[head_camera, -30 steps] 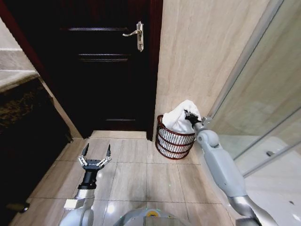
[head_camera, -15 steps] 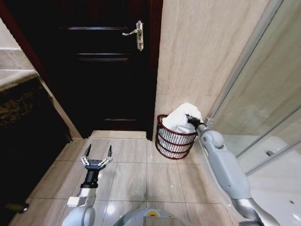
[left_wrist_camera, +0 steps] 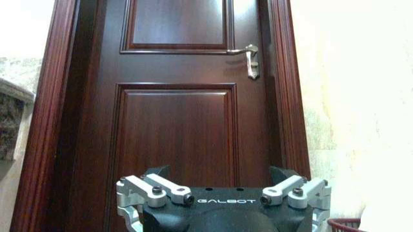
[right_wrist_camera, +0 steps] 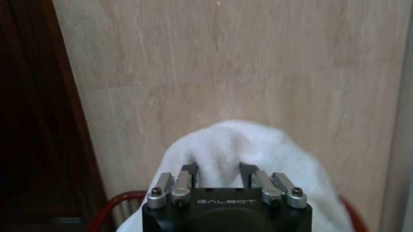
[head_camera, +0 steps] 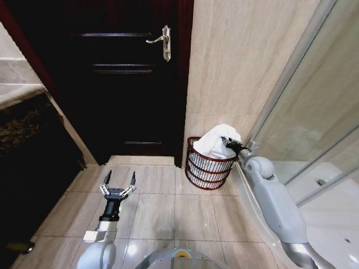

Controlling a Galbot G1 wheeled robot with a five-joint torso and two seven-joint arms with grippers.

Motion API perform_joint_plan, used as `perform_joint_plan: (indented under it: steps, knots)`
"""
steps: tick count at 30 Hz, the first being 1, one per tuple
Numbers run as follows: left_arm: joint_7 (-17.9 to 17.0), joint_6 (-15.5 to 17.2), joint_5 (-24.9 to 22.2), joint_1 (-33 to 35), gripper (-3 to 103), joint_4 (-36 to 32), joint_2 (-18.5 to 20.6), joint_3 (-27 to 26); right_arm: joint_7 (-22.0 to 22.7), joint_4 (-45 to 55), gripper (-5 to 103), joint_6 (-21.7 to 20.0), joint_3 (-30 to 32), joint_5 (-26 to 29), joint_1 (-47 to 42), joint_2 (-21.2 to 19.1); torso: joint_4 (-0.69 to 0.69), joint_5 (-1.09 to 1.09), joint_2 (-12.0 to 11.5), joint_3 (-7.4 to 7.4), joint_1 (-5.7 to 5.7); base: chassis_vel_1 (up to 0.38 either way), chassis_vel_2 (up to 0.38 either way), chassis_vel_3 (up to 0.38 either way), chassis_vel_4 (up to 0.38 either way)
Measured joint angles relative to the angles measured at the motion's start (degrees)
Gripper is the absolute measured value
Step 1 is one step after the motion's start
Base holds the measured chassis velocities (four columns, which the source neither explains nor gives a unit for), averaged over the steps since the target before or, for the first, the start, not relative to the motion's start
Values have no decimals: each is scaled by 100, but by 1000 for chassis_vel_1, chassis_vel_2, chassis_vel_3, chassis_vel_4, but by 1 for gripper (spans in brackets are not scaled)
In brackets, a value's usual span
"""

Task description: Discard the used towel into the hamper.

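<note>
The white towel (head_camera: 217,140) is heaped in the top of the hamper (head_camera: 206,171), a small round reddish-brown wire basket standing on the floor against the beige wall. My right gripper (head_camera: 228,141) reaches over the hamper's rim and is opening to let go of the towel. In the right wrist view its fingers (right_wrist_camera: 187,173) are spreading around a fold of the towel (right_wrist_camera: 223,145), with the hamper's red rim (right_wrist_camera: 116,203) below. My left gripper (head_camera: 121,175) hangs open and empty above the floor tiles, well left of the hamper, facing the door.
A dark wooden door (head_camera: 129,84) with a metal handle (head_camera: 164,42) stands shut left of the hamper. A glass shower partition (head_camera: 314,112) runs along the right. A dark counter (head_camera: 22,129) is at the left. Tiled floor (head_camera: 168,207) lies between.
My right gripper has sunk a little with the towel, so the towel sits lower on the hamper. The left arm has shifted slightly to the right.
</note>
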Motion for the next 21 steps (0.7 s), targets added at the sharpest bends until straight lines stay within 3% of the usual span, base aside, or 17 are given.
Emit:
perform_joint_plan:
  steps: [2, 3, 4, 5, 10, 11, 13, 15, 21]
  knots:
    - [-8, 60, -11, -60, 100, 11, 53, -2, 10, -8, 51, 610, 0, -520, -90, 127, 1, -1, 4, 2, 0, 0, 0, 0, 0]
    - [-8, 60, -11, -60, 100, 11, 53, -2, 10, -8, 51, 610, 0, -520, -90, 127, 1, -1, 4, 2, 0, 0, 0, 0, 0]
    - [-8, 76, -11, -86, 100, 38, 65, 6, 184, 92, 62, 867, 47, -783, -248, 280, 1, 3, 4, 5, 0, 0, 0, 0, 0]
    - [-7, 75, -10, -94, 100, 55, 65, 16, 256, 158, 62, 896, 80, -833, -320, 343, 2, 4, 4, 5, 0, 0, 0, 0, 0]
    - [77, 22, 87, -143, 100, 239, 18, 114, 362, 688, 84, 820, 467, -989, -927, 705, -1, 2, 9, 7, 0, 0, 0, 0, 0]
    - [104, -4, 114, -175, 100, 290, -16, 140, 315, 790, 89, 835, 536, -1046, -1084, 714, -1, -1, 10, 8, -1, 0, 0, 0, 0]
    - [115, -13, 126, -187, 100, 311, -30, 154, 293, 831, 89, 853, 563, -1068, -1161, 704, 0, -1, 11, 8, -1, 0, 0, 0, 0]
    - [140, -22, 146, -203, 100, 335, -42, 172, 280, 868, 98, 875, 599, -1079, -1248, 677, -1, 2, 11, 9, 0, 0, 0, 0, 0]
    - [233, -116, 250, -172, 100, 392, -50, 251, 225, 1116, 100, 1008, 662, -995, -1475, 494, 1, 0, 15, 11, -1, 0, 0, 0, 0]
